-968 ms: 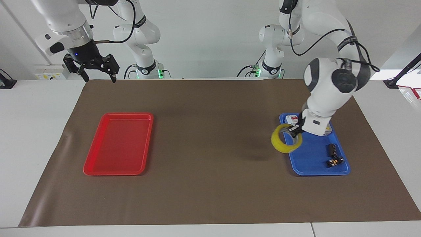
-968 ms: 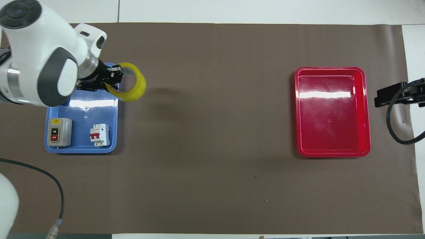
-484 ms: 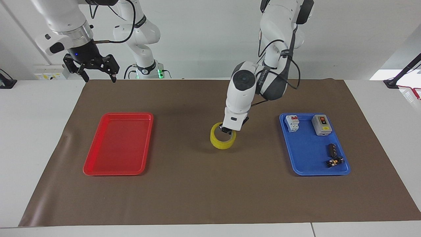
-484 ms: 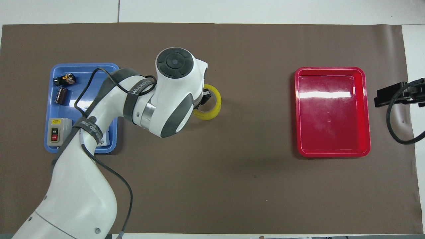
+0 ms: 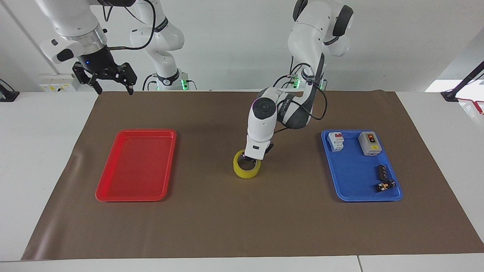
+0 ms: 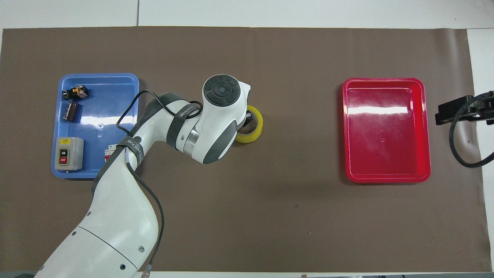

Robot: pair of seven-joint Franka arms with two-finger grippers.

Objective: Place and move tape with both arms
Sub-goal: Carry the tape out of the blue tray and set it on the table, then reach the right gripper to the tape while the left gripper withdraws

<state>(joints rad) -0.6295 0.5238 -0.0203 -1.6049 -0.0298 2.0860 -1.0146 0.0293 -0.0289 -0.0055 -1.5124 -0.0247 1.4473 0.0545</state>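
Note:
The yellow tape roll (image 5: pixel 245 174) lies flat on the brown mat (image 5: pixel 211 219) at the middle of the table, between the two trays. My left gripper (image 5: pixel 251 158) points straight down onto the roll's rim on the side nearer the blue tray and is shut on it. In the overhead view the left wrist covers part of the tape (image 6: pixel 259 125) and most of the left gripper (image 6: pixel 247 119). My right gripper (image 5: pixel 111 81) is open and empty, and waits raised over the table's edge at the right arm's end; its tip shows in the overhead view (image 6: pixel 455 112).
An empty red tray (image 5: pixel 136 131) (image 6: pixel 386 80) lies toward the right arm's end. A blue tray (image 5: pixel 363 199) (image 6: pixel 96 75) toward the left arm's end holds a grey switch box (image 5: pixel 369 143), a white circuit breaker (image 5: pixel 335 141) and two small dark parts (image 5: pixel 382 172).
My left arm has carried the tape from over the blue tray's edge to the middle of the mat and lowered it flat. The right arm has not moved.

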